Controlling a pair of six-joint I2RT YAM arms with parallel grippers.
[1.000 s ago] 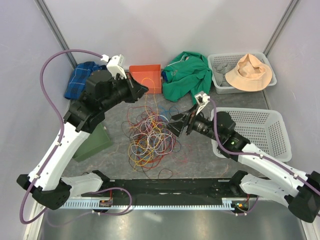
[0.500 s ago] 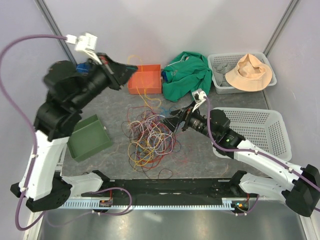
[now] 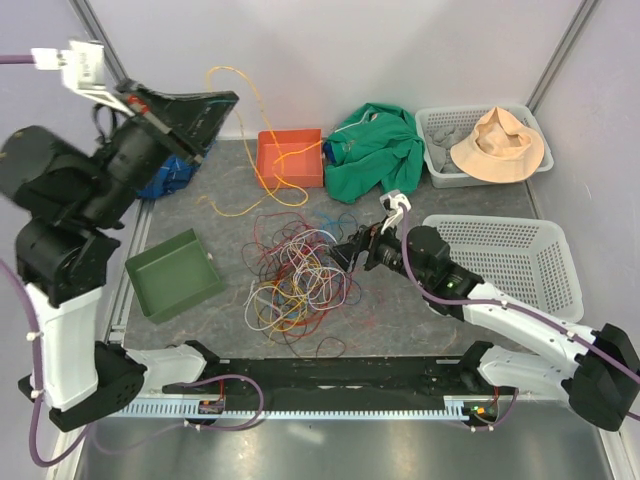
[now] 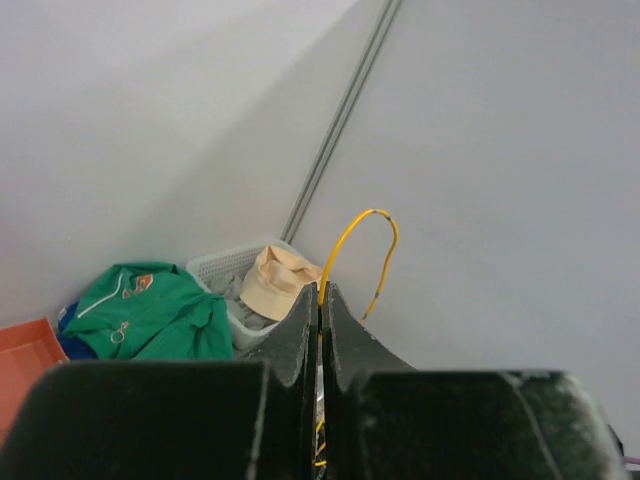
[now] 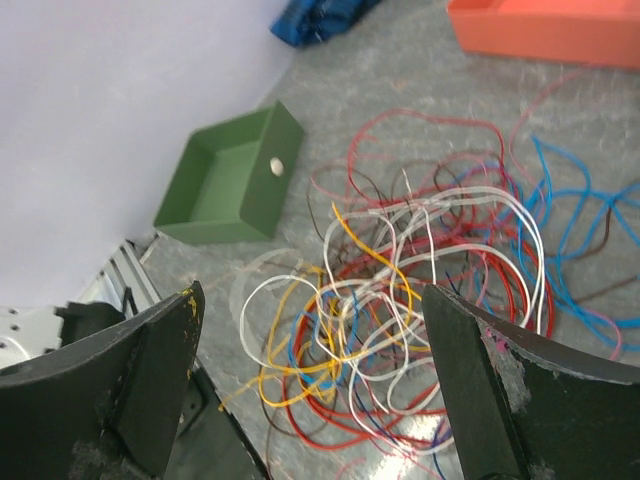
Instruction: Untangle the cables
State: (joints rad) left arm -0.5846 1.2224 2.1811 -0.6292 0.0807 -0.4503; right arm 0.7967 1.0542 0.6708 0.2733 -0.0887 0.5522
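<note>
Top view: the left gripper (image 3: 226, 99), raised at 11 o'clock, clamped one thin yellow cable (image 3: 230, 68). The tangled multicoloured thin cables (image 3: 300, 275) lay centrally on the grey speckled tabletop (image 3: 400, 310), between pale walls (image 3: 330, 50).
Left wrist: jaws pressed together.
Right wrist: the right gripper (image 5: 312, 295) was spread above the tangle.

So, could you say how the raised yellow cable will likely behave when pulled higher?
Probably floppy: the yellow cable droops in loose loops from its raised end. Likely very light, being so thin. It may snag, since its lower loops lie beside the tangle.
</note>
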